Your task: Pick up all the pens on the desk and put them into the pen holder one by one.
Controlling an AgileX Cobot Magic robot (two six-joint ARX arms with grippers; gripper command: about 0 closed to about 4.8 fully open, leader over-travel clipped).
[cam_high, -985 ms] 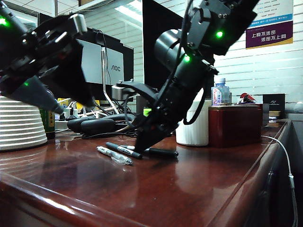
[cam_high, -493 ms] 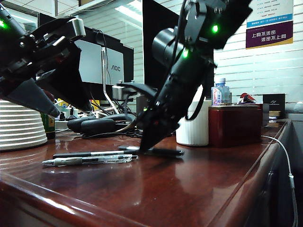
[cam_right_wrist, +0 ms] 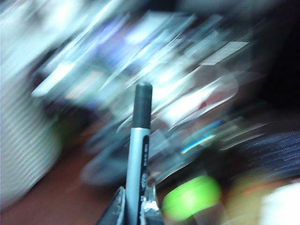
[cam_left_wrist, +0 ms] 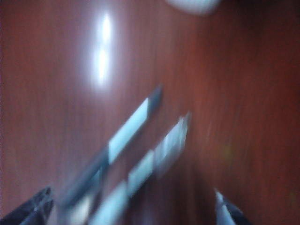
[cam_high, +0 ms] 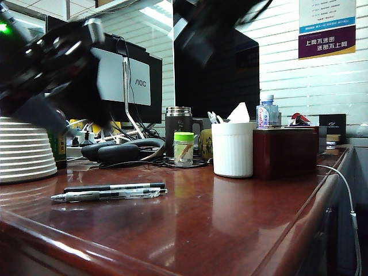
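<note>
Pen holder [cam_high: 232, 149] holds white paper; right tool [cam_right_wrist: 135, 206] grips marker [cam_right_wrist: 139, 150].

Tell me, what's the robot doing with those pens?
It is putting pens into the white holder one at a time. The right tool is shut on a pen, gripped near its lower end, and is lifted off the desk. Two more pens, a black one and a clear one, lie side by side on the desk. The left tool hangs open above them.
</note>
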